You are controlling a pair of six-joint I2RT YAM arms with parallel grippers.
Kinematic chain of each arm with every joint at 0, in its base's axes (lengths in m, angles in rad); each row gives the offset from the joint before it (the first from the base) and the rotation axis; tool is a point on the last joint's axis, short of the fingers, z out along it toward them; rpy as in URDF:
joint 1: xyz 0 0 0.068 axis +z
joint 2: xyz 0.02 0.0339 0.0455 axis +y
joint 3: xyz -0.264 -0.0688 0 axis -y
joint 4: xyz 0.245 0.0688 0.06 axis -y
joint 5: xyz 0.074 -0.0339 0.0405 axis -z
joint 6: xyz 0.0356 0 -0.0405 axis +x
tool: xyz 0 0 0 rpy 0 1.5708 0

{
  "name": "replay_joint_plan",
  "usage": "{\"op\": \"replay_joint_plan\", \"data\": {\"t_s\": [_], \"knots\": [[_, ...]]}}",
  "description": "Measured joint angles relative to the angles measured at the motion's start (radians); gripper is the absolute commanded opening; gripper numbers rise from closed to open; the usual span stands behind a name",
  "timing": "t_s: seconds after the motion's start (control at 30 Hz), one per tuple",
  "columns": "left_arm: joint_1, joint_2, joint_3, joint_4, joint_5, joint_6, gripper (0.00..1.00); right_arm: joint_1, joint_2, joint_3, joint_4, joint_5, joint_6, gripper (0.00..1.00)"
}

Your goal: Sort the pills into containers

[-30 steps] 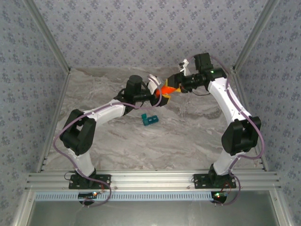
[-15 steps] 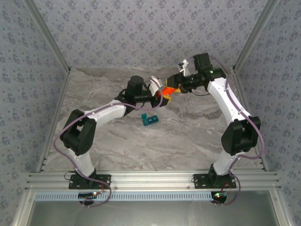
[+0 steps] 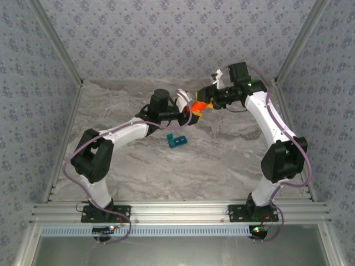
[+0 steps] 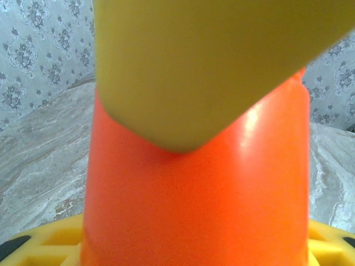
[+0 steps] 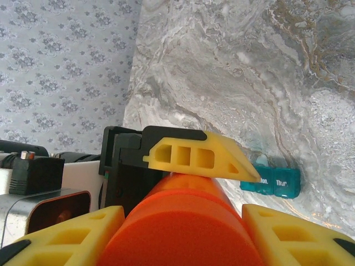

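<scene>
Teal-blue pill box (image 3: 177,141): small, flat, a short row of square compartments with white day lettering on the lids. Lies askew on the marble worktop, about mid-width, about midway between the far and near edges.

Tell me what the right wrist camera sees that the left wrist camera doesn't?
Right wrist camera: the little teal pill box lying on the table. Left wrist camera: the shiny side of the orange bottle very close, with a big yellow finger lying across it. Both: that orange bottle, yellow fingers beside it, the marbled table and the flowery wall.
</scene>
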Motion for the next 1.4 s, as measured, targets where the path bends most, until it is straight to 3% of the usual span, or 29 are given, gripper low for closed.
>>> {"op": "replay_joint_plan", "data": {"t_s": [0.33,0.73,1.2,1.4], "knots": [[0.023,0.0,0.007,-0.015,-0.02,-0.048,0.0,-0.065,-0.04,-0.033,0.077,-0.018,0.069,0.73],[0.04,-0.012,0.007,-0.026,-0.037,-0.056,0.0,-0.195,-0.163,-0.148,0.201,0.053,0.206,0.74],[0.04,-0.012,0.012,-0.068,-0.013,-0.057,0.0,-0.082,-0.13,-0.131,0.23,0.123,0.244,0.79],[0.04,-0.012,0.026,-0.083,-0.004,-0.061,0.0,-0.021,-0.072,-0.098,0.24,0.128,0.243,0.77]]}}
